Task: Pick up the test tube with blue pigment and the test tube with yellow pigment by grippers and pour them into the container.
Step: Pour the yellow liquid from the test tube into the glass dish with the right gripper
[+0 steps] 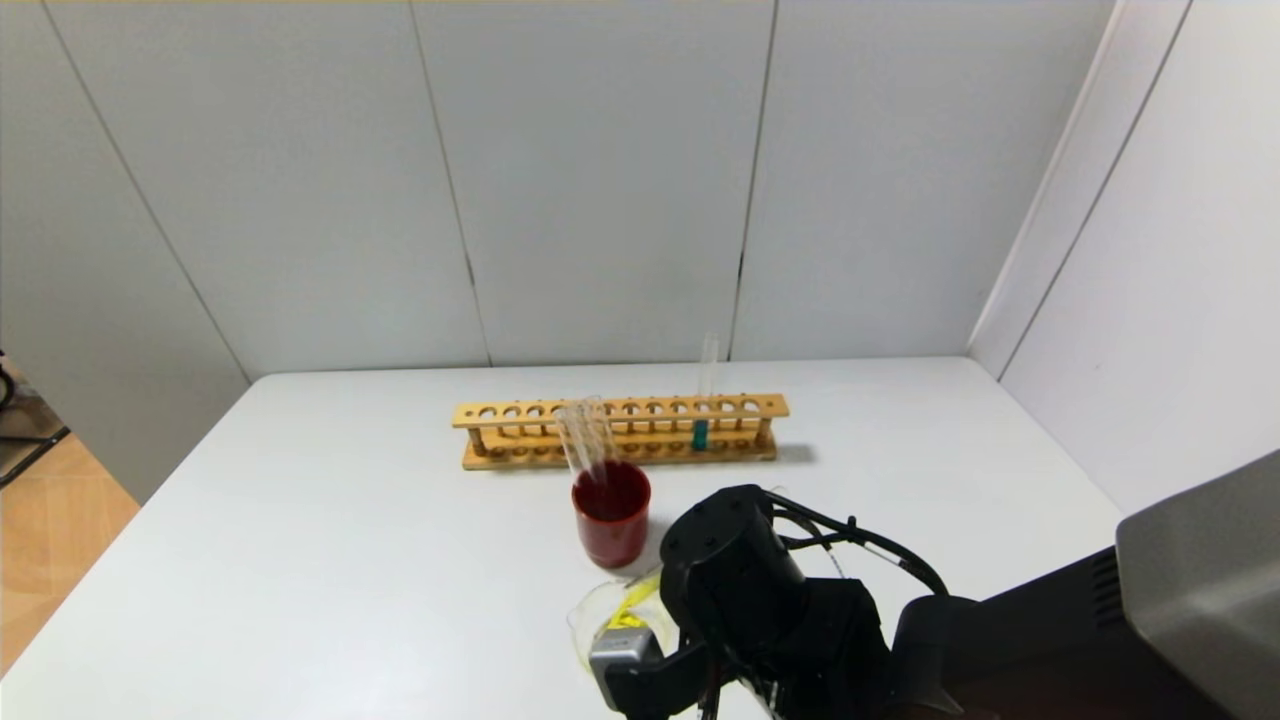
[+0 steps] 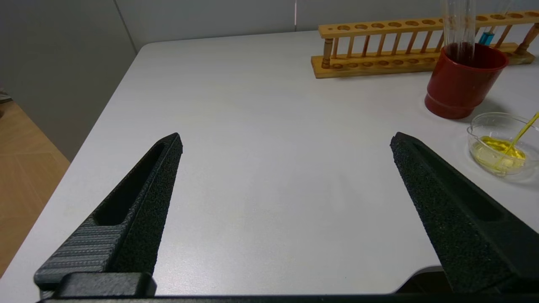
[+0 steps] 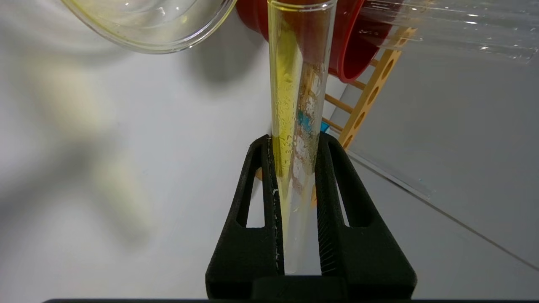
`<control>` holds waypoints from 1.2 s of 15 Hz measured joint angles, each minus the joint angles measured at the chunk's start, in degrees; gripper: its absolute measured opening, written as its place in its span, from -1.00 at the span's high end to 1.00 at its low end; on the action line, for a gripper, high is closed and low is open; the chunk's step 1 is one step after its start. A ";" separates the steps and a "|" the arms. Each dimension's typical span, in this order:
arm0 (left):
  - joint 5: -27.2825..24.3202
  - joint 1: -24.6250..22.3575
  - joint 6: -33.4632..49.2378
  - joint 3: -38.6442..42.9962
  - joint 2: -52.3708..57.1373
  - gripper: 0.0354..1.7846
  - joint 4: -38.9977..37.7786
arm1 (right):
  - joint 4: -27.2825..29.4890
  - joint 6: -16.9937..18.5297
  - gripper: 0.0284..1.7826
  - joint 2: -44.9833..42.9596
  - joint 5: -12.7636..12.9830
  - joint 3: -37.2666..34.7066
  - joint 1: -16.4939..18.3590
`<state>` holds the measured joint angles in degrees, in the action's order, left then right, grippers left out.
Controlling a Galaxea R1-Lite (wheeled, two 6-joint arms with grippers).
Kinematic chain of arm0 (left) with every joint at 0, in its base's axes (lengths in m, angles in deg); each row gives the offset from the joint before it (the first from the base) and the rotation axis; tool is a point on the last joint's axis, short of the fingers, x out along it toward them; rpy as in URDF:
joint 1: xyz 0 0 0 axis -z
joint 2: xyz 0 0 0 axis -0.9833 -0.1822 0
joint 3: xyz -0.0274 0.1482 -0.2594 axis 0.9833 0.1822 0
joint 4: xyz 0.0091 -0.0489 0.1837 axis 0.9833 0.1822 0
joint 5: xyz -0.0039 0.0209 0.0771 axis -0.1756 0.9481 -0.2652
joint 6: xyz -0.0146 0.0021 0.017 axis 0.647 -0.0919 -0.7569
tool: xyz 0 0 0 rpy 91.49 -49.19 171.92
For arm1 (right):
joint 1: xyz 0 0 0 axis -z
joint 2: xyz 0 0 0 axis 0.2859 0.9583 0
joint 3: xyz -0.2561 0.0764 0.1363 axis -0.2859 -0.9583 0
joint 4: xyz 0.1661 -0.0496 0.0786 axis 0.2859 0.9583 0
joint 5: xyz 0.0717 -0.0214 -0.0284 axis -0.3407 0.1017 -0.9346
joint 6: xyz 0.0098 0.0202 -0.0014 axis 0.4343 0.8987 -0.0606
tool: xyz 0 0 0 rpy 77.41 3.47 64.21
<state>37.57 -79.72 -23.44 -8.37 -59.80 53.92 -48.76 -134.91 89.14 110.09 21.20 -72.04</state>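
My right gripper (image 3: 293, 139) is shut on the test tube with yellow pigment (image 3: 290, 84). The tube is tilted with its mouth over the container (image 3: 168, 42), a low clear beaker, and yellow liquid runs along its wall. In the left wrist view a thin yellow stream falls into the container (image 2: 478, 126), which holds a yellow pool. In the head view the container (image 1: 580, 615) sits at the table's front, partly behind my right arm (image 1: 760, 610). The test tube with blue pigment (image 1: 703, 400) stands upright in the wooden rack (image 1: 620, 430). My left gripper (image 2: 286, 141) is open and empty over bare table to the left.
A dark-red cup (image 1: 612, 525) holding colourless clear tubes (image 1: 588, 440) stands between the rack and the container, close to the container. The white table (image 1: 350, 520) ends at grey walls behind and to the right, with open floor on the left.
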 joint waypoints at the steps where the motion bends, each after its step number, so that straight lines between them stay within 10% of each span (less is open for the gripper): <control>1: 0.02 0.00 0.02 0.00 0.00 -0.96 -0.02 | 0.18 -0.06 0.67 -0.02 -0.02 0.05 0.26; 18: 0.02 -0.02 -0.02 0.00 0.00 -0.96 0.00 | 0.57 -9.24 0.67 1.16 3.78 3.80 0.45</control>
<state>37.60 -79.75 -23.47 -8.37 -59.80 53.92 -48.19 -144.15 90.29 113.87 25.00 -71.59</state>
